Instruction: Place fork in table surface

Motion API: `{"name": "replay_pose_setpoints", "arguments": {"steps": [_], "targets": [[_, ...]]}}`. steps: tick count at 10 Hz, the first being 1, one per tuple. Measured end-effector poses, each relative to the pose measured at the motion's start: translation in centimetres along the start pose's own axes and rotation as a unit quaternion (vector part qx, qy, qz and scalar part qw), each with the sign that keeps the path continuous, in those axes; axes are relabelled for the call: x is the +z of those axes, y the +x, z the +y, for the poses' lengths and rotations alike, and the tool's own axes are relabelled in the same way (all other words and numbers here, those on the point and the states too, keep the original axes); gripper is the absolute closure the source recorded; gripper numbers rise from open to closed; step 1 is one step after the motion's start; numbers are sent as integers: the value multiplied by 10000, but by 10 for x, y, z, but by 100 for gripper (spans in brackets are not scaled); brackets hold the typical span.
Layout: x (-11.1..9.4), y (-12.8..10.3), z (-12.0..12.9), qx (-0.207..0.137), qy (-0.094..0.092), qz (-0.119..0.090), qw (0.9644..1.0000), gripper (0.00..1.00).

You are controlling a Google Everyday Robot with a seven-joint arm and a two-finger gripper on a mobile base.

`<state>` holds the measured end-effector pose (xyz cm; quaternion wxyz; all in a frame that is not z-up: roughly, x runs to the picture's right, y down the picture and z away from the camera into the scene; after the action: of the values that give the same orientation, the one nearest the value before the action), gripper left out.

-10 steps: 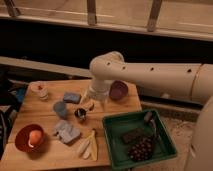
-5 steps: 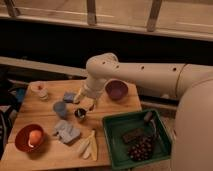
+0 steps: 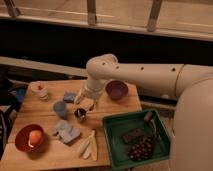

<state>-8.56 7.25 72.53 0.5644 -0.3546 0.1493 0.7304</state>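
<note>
My gripper [image 3: 84,102] hangs from the big cream arm over the middle of the light brown wooden table surface [image 3: 116,108]. It is just above and behind the small dark metal cup [image 3: 80,114]. I cannot tell whether the fork shows: it may be too thin to make out. The gripper holds nothing.
A purple bowl [image 3: 116,90] stands at the back right. A green tray [image 3: 109,137] with dark items sits at the front right. Cream-yellow elongated pieces [image 3: 88,146], grey-blue pieces [image 3: 66,132], a blue cup [image 3: 60,108], a red bowl [image 3: 22,140] holding an orange ball and a small white cup [image 3: 40,90] lie to the left.
The arm has moved only slightly, and the gripper is still above the dark cup.
</note>
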Motion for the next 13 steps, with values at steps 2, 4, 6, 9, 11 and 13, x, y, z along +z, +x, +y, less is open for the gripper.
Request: {"name": "replay_pose_setpoints", "arguments": {"steps": [2, 4, 6, 9, 11, 13], "targets": [[9, -4, 3, -43, 0, 46, 10000, 29], [17, -14, -3, 37, 44, 61, 10000, 29], [30, -30, -18, 211, 138, 118, 9996, 29], [51, -39, -32, 384, 163, 263, 9988, 29], [63, -39, -38, 458, 106, 396, 9981, 29], [72, -33, -32, 354, 75, 527, 9980, 35]]}}
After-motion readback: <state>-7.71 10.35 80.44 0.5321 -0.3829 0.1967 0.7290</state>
